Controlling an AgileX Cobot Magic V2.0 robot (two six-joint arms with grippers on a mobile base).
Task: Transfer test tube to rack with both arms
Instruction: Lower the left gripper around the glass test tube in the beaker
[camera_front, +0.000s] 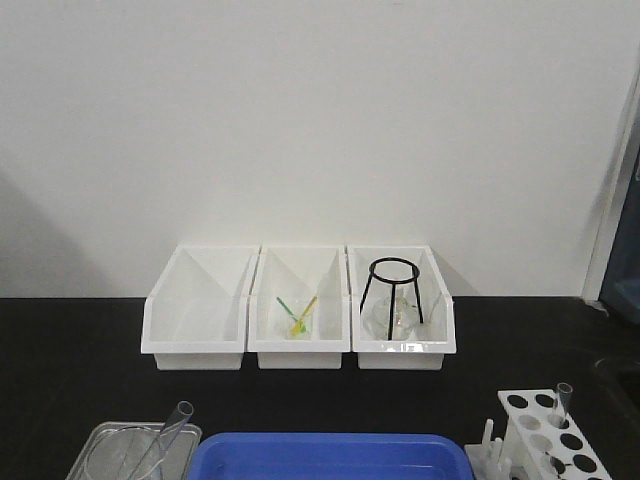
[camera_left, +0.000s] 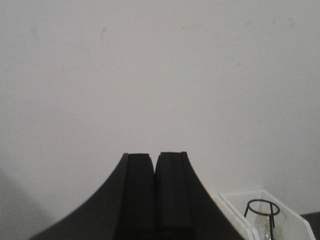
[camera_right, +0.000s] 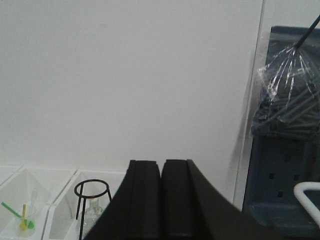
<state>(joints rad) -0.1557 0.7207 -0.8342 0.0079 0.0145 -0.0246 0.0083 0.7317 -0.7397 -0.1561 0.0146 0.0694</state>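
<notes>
Middle bin (camera_front: 298, 350): cup with green and yellow sticks. Right bin (camera_front: 400, 352): black wire stand (camera_front: 392, 290), clear flask. Test tube (camera_front: 172, 430) leans in grey tray (camera_front: 92, 445), near left, lower end cut off. Second tube (camera_front: 563, 400) upright in rack (camera_front: 520, 430), near right. Left gripper (camera_left: 155, 195) and right gripper (camera_right: 160, 200): fingers pressed together, holding nothing.

Bottom edge cuts off the rack (camera_front: 546, 428) and leaning test tube (camera_front: 171, 429).

Left jaws together; white bin (camera_left: 235, 205) beyond
</notes>
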